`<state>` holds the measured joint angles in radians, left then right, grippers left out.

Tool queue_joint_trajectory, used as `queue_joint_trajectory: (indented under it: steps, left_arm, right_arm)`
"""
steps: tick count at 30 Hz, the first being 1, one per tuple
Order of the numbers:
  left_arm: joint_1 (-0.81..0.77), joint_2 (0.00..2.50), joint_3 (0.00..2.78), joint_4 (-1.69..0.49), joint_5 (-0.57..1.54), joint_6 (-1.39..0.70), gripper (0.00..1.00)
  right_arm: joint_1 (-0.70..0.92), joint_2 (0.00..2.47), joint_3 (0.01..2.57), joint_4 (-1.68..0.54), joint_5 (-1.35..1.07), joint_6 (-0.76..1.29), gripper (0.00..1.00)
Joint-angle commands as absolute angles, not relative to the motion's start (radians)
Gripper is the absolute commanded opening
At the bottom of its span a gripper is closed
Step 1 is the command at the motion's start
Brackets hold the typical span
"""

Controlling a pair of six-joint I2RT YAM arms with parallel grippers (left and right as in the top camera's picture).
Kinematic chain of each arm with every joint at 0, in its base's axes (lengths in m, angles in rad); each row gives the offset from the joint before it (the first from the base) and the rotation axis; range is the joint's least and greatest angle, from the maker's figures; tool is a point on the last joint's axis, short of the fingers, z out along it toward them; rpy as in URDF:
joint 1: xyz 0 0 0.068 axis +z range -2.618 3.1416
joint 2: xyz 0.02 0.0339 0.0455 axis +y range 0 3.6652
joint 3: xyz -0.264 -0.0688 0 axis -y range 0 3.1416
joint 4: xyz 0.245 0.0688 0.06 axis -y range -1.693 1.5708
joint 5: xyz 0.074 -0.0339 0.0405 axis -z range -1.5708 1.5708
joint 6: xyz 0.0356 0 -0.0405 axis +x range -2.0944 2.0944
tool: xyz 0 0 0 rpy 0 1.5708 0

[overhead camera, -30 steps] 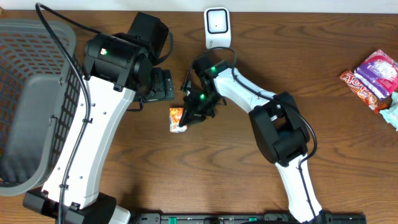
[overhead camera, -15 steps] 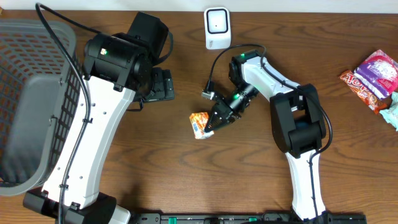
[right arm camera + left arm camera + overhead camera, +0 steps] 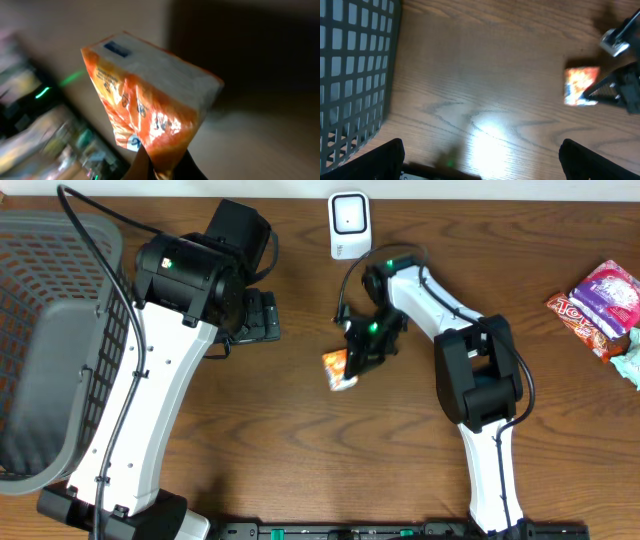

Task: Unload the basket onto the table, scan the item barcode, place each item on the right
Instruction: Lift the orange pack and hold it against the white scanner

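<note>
**Packet in the claw, scanner yet to be faced**

We judge the step in hand to be the carry and presentation. The orange packet (image 3: 339, 368) appears to be held clear of the surface (image 3: 250, 440), but it has not yet been shown to the scanner (image 3: 348, 225). The right claw (image 3: 356, 358) is clamped on the packet, pinching it by one thin end. In the right wrist view that end disappears between the fingertips at the bottom of the frame. The rest of the packet stands up and away from the claw, tilted, with a white face and a crumpled orange face toward the camera. We can make out print and a small blue patch there, but no barcode that we could vouch for.

The packet hangs near the middle of the surface, just left of the claw. It is nearer to us than the scanner, which sits at the far edge, well apart from it. The next move, as we read it, calls for carrying the packet farther toward the scanner. The wrist would then need to turn until the barcode side faces the scanner's window. With so slim a grip, a quick twist could let the packet slip.

The left claw (image 3: 262, 317) stands wide apart and holds nothing, between the basket (image 3: 60, 250) and the packet.
</note>
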<state>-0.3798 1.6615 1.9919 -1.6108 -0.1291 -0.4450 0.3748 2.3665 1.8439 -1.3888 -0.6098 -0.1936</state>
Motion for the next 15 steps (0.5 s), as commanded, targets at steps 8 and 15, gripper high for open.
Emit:
queue_joint_trajectory:
  steps: [8,15]
  left_arm:
    - [-0.377,1.662,2.0,-1.66,-0.131,-0.449,0.98]
    - [-0.377,1.662,2.0,-1.66,-0.131,-0.449,0.98]
  right_arm:
    - [0.366,2.362,2.336,-1.343,0.033,0.127,0.01]
    - [0.377,2.365,2.373,-1.051,0.366,0.03,0.01]
